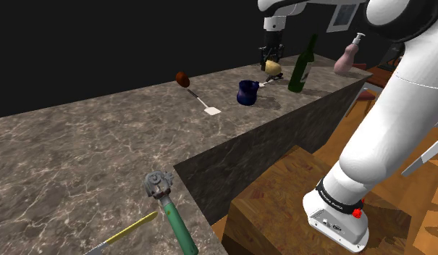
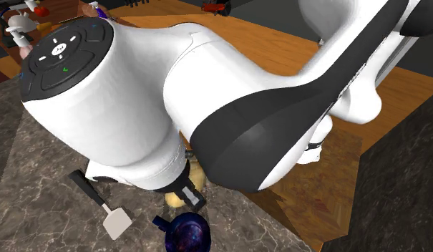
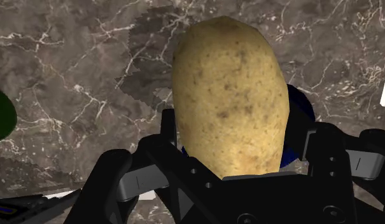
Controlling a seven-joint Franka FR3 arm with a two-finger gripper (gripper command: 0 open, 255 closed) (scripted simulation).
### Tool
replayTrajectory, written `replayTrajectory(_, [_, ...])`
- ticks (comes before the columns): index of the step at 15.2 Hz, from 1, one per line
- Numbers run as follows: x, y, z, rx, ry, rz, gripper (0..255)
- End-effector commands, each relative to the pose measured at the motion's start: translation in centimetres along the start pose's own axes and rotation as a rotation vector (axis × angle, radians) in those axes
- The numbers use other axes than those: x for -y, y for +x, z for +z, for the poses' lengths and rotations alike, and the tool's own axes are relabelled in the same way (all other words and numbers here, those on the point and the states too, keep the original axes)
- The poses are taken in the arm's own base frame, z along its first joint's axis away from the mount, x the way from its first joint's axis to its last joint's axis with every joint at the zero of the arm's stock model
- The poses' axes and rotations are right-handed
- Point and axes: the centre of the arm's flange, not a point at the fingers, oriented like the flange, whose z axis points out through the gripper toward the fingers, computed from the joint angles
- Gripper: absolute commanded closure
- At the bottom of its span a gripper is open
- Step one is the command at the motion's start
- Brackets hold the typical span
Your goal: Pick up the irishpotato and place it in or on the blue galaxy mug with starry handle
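A: Gripper (image 3: 238,143) state?
B: Clamped on the potato (image 3: 230,89) near one end, and the long end sticks out past the fingers. The potato looks lifted off the table (image 1: 79,145), with the blue mug (image 1: 247,93) just beside it.
A: Handling?
B: Probably firm and fairly weighty, with dry skin that grips okay. You're holding it off-centre, so move gently; it could pivot.
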Motion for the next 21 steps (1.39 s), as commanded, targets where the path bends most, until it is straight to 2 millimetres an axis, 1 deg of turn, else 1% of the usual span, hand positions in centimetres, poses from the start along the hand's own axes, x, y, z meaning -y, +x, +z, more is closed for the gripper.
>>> replayTrajectory(1, [1.4,2.3,-0.3,0.0,0.001,0.0,255])
replayTrajectory(5, [3.9,6.9,-1.1,0.0,0.001,0.0,255])
replayTrajectory(6, [4.2,7.6,-1.2,0.0,0.001,0.0,255])
replayTrajectory(19, [4.5,8.6,5.8,0.0,0.001,0.0,255])
replayTrajectory(21, [4.5,8.6,5.8,0.0,0.001,0.0,255])
